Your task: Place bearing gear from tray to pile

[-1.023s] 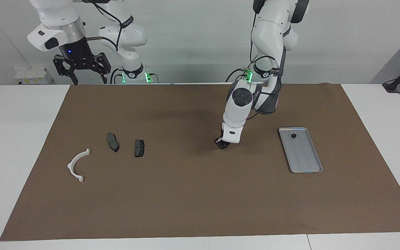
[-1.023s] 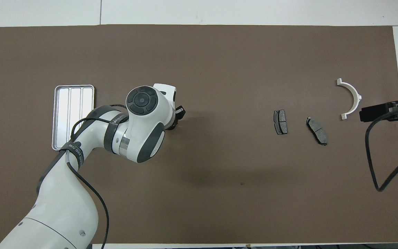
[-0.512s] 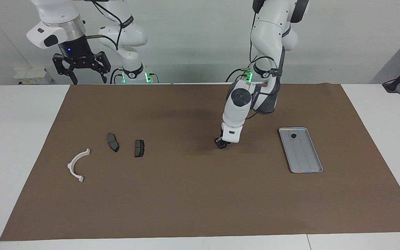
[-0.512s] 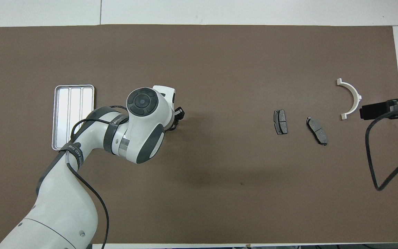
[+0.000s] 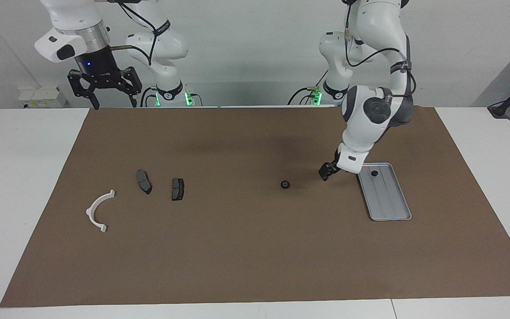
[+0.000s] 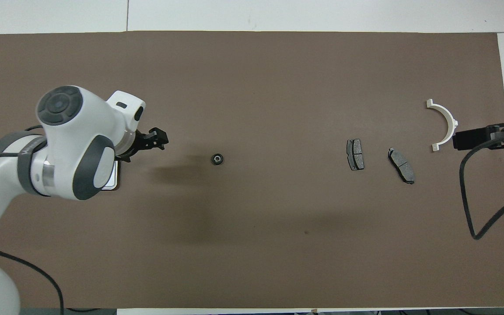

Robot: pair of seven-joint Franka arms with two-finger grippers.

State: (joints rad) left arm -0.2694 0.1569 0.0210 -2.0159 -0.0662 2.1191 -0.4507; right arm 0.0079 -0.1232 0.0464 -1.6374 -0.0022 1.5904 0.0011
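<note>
Bearing gear [image 5: 285, 184] on mat, apart from left gripper [image 5: 327, 171]

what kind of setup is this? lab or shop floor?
Probably a robot lab bench: two white arms at a white table with a brown mat, a silver-grey ridged metal tray, and two dark grey brake-pad-shaped pieces laid out as props.

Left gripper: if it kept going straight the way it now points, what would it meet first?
The left gripper points almost straight down, so probably the brown mat, short of the bearing gear; depth is unclear.
</note>
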